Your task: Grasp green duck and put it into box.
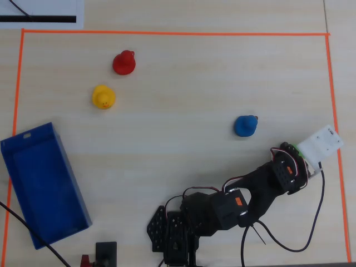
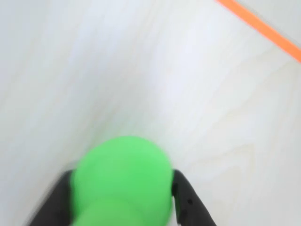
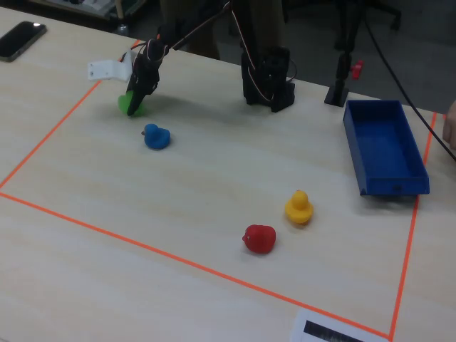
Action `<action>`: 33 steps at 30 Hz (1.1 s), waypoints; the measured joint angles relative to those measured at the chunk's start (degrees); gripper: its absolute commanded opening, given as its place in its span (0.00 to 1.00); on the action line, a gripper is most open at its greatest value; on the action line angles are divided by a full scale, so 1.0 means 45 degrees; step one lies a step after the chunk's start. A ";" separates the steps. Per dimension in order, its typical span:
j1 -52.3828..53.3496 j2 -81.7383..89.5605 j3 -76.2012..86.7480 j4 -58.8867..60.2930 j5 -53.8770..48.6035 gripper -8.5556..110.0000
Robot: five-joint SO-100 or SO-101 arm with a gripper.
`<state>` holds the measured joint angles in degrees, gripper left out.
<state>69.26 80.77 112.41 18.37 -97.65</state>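
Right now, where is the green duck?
The green duck sits between the hand's fingers at the fixed view's far left, just inside the orange tape line, the blue duck nearest.

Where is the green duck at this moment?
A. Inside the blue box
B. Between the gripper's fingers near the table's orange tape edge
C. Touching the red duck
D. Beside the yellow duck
B: the wrist view shows the green duck between the black fingers of the gripper, far from the box.

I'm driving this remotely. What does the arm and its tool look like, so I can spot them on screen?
The arm is black, built of blocky segments, with an orange patch on one block. Thin black and red-white cables loop alongside it. A white block sits at the wrist. The tool has two dark, tapered fingers.
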 measured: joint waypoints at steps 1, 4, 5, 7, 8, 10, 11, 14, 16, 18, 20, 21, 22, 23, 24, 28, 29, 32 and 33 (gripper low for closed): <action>-0.0059 0.0000 0.0000 0.0000 0.0039 0.07; -0.0215 0.0000 0.0000 0.0117 0.0000 0.07; -0.0254 0.0000 0.0000 0.0195 0.0000 0.07; -0.0254 0.0020 -0.0020 0.0469 0.0000 0.07; -0.0254 0.0039 -0.0078 0.0605 0.0000 0.07; -0.0293 0.0039 -0.0430 0.1250 0.0391 0.07; -0.0391 0.0039 -0.0781 0.1816 0.0762 0.07; -0.0938 0.0234 -0.2305 0.4375 0.2500 0.07; -0.1660 0.0820 -0.3828 0.6504 0.3887 0.07; -0.2773 0.1660 -0.5527 0.8945 0.5215 0.07; -0.4160 0.2441 -0.6875 1.1211 0.6270 0.07; -0.5039 0.2832 -0.7402 1.2363 0.6855 0.07; -0.5996 0.3223 -0.7793 1.3398 0.7422 0.07; -0.7109 0.3691 -0.8027 1.4531 0.8105 0.07; -0.8086 0.4102 -0.8047 1.5332 0.8633 0.07; -1.2969 0.6035 -0.7480 1.7520 1.1191 0.07; -1.4375 0.6406 -0.7227 1.7754 1.1855 0.07; -1.9043 0.6562 -0.6875 1.7891 1.3965 0.07; -2.0605 0.6348 -0.6875 1.7891 1.4629 0.07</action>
<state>-23.47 109.34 81.47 98.88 -31.82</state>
